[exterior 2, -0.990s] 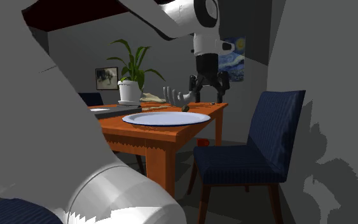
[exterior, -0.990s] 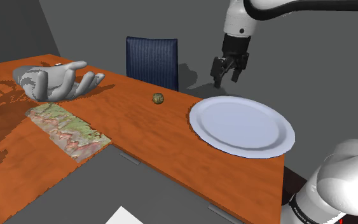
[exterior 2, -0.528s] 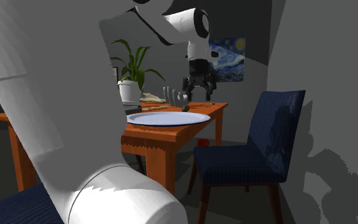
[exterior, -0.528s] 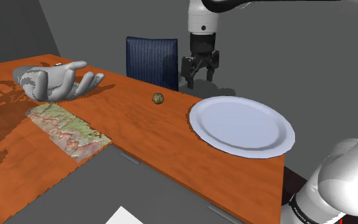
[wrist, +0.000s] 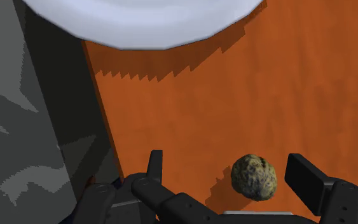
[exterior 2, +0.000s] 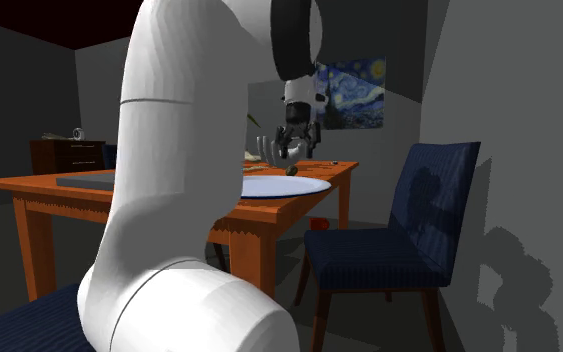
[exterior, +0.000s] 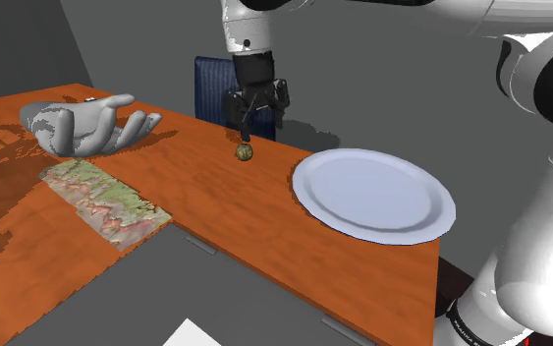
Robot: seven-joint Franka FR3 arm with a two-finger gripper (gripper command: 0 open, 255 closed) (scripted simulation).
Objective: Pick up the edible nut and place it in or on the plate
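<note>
- Gripper (exterior: pixel 254 126) is over the nut (exterior: pixel 245 152), pointing down at the tabletop (exterior: pixel 215 201), with its tips just above the nut.
- Pincer apart: in the wrist view the two black fingers (wrist: pixel 156 167) stand wide of each other, and the gripper (wrist: pixel 228 164) clamps nothing.
- Nut (wrist: pixel 254 177) is a small, lumpy, brown-green ball lying between the fingers, closer to one than the other. Neither finger touches it.
- Nut rests on the orange wood tabletop near its far edge, the edge with the blue chair (exterior: pixel 217 86) behind it.
- White round plate (exterior: pixel 308 182) sits flat toward the tabletop's corner at the shoulder view's right. It is near the nut but apart from it, with bare wood between them.
- Wrist view shows the plate (wrist: pixel 158 25) rim close to the table (wrist: pixel 285 83) edge, with grey floor past that edge.
- Grey hand sculpture (exterior: pixel 82 126) lies on the tabletop toward the shoulder view's left, well apart from the nut.
- Flat sheet with a map-like texture (exterior: pixel 107 200) lies on the tabletop in front of the hand sculpture.
- Second exterior view: gripper (exterior 2: pixel 294 152) hangs over the nut (exterior 2: pixel 292 171) past the plate (exterior 2: pixel 279 186), toward the far end of the table (exterior 2: pixel 254 215).
- Same view: the blue chair (exterior 2: pixel 389 240) stands beside the table and a swirly-sky painting (exterior 2: pixel 354 92) hangs on the wall behind.
</note>
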